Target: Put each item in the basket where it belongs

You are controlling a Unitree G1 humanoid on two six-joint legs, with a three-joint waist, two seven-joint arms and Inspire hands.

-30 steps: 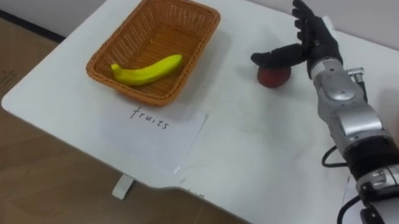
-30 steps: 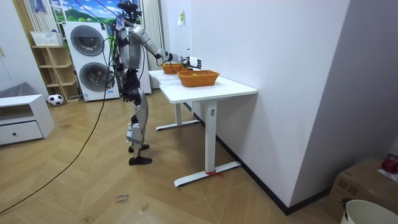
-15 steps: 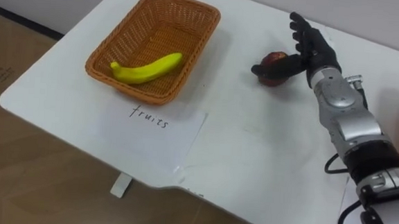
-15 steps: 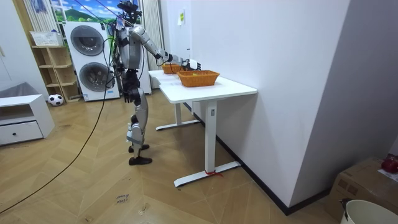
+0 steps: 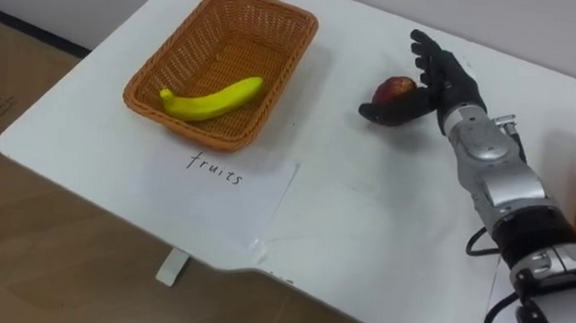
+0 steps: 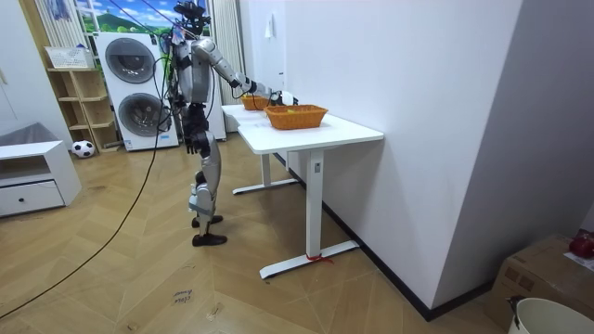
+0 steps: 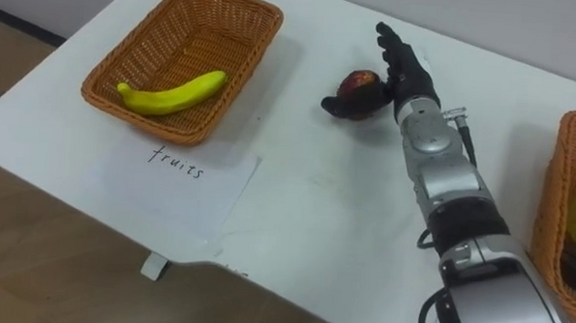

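Right hand [image 5: 443, 83] is on the apple [image 5: 394, 87] at the far middle of the desk [image 5: 385, 213]. The thumb [image 5: 375, 112] hooks round the apple's near side and the fingers [image 5: 427, 53] reach up almost straight along its right side. That's a loose cradle between thumb and palm, not a full wrap. The fruit hasn't left the desk top.

It's a small red apple: round, firm and smooth-skinned, light enough for one hand, but I'd say likely to roll or squirt out of a half-closed grip. Best hold, by my reckoning, is across its widest part, fingers closing opposite the thumb so it sits in the palm.

Off to the left, well apart from the hand, is the wicker fruit basket [image 5: 151, 76] with a banana [image 5: 212, 100] lying along its floor. Just near of it lies a paper label [image 5: 222, 183] with "fruits" handwritten on it, and that's where the apple belongs. At the far right edge a second wicker basket [image 7: 555, 188] peeks in; I can't make out its contents.

In the room view the robot stands upright at the desk's left end, arm stretched over it, washing machines [image 6: 130, 88] behind.
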